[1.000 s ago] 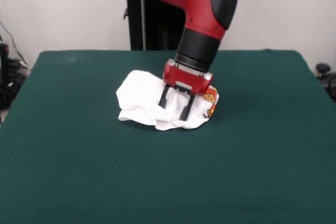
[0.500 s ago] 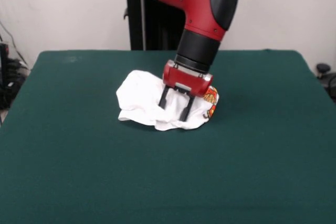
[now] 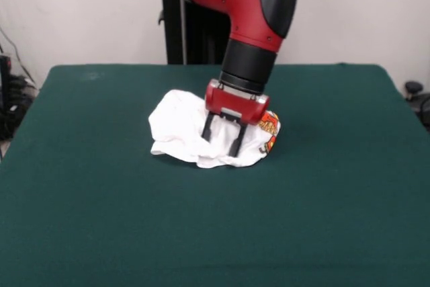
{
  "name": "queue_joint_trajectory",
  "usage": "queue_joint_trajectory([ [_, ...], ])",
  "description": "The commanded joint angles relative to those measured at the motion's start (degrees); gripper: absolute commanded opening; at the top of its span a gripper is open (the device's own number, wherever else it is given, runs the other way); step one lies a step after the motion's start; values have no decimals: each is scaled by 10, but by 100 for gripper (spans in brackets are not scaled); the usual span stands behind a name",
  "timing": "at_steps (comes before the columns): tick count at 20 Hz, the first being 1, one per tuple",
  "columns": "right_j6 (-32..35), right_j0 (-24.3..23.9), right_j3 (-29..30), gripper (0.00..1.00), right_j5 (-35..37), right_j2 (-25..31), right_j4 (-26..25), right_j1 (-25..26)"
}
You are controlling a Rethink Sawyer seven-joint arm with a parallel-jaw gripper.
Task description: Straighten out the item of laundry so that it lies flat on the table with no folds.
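The item of laundry (image 3: 176, 126) is a crumpled white heap near the middle of the table (image 3: 101, 213), which has a dark green top. A patch of red, orange and yellow print (image 3: 270, 130) shows at the heap's right end. My gripper (image 3: 220, 147) comes down from above onto the right half of the heap. Its two black fingers stand apart, open, with their tips down in the white cloth. The red gripper body and the arm hide the part of the garment behind them.
Bare green tabletop surrounds the heap on every side. Past the far edge stand a black post (image 3: 176, 25) and a pale wall. Cables and dark gear sit off the left edge (image 3: 8, 99), and a dark object lies off the right edge (image 3: 415, 92).
The arm and gripper have shifted slightly to the left over the heap. The fingers stay spread, and the garment keeps nearly the same shape.
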Motion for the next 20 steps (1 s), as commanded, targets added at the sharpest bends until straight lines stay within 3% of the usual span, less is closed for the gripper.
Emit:
queue_joint_trajectory([
  [1,151,-7,-34,100,48,79,35,54],
  [6,155,-27,-40,100,57,81,42,67],
  [7,152,-25,-42,0,53,76,45,69],
  [10,176,-23,-30,0,62,80,76,65],
  [14,191,15,-23,0,16,60,126,67],
  [20,177,-8,-20,0,45,76,112,54],
])
